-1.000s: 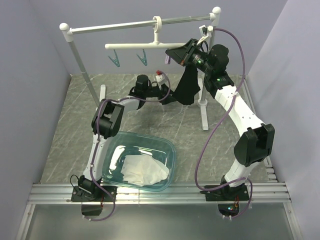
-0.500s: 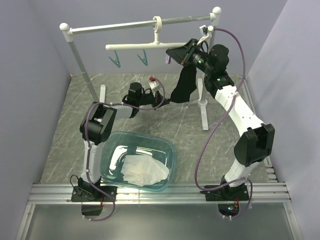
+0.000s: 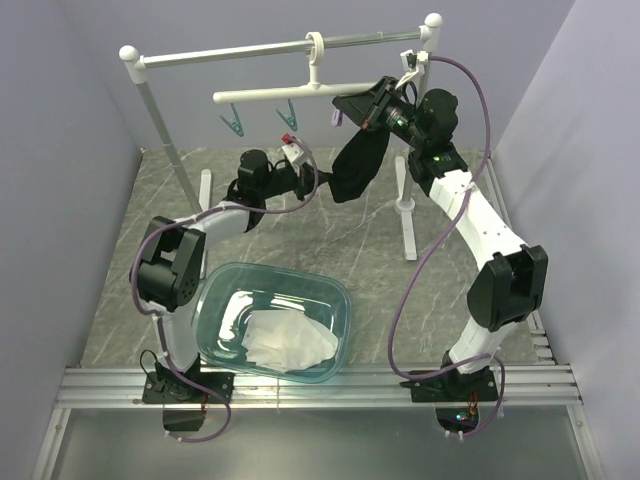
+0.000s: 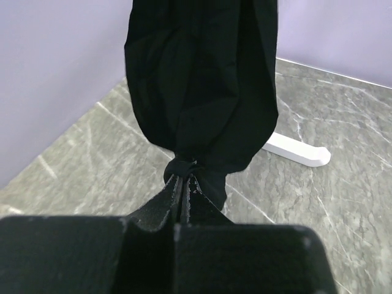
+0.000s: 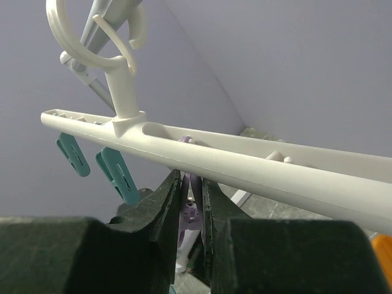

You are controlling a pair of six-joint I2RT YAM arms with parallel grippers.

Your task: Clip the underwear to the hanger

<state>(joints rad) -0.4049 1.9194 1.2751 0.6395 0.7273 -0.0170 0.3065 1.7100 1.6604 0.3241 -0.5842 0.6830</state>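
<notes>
A rack (image 3: 150,95) with ball-capped posts carries the hanger (image 3: 270,93). A teal tub (image 3: 280,267) holding one white cloth (image 3: 285,340) sits in front, clear of both arms. Two teal pegs (image 3: 230,122) hang free. The right gripper (image 5: 191,184) is squeezed onto the one purple peg (image 5: 190,208). The single black underwear (image 3: 357,165) dangles below it, its lower tip pinched in the fully closed left gripper (image 4: 184,184).
</notes>
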